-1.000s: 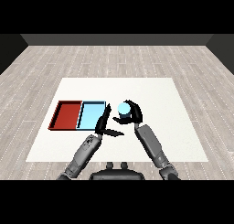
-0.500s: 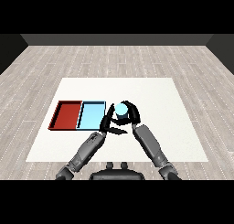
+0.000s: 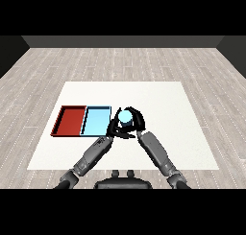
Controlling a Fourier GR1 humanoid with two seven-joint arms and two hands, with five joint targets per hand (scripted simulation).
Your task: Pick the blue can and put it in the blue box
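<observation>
The blue can (image 3: 125,116) shows as a light blue round top, held above the table just right of the light blue tray (image 3: 96,120). My right hand (image 3: 135,122) curls round it from the right and behind. Beside it on the left, my left hand (image 3: 114,127) reaches with its fingers round the can's lower body, joining the right hand on it. The can's lower body is hidden by the two hands.
A red tray (image 3: 71,120) lies directly left of the blue one, sharing a wall. Both trays sit on the left half of the white table (image 3: 168,109), whose front edge runs just below my forearms.
My right hand has carried the can leftward, closer to the blue tray. The left hand has drawn in next to it.
</observation>
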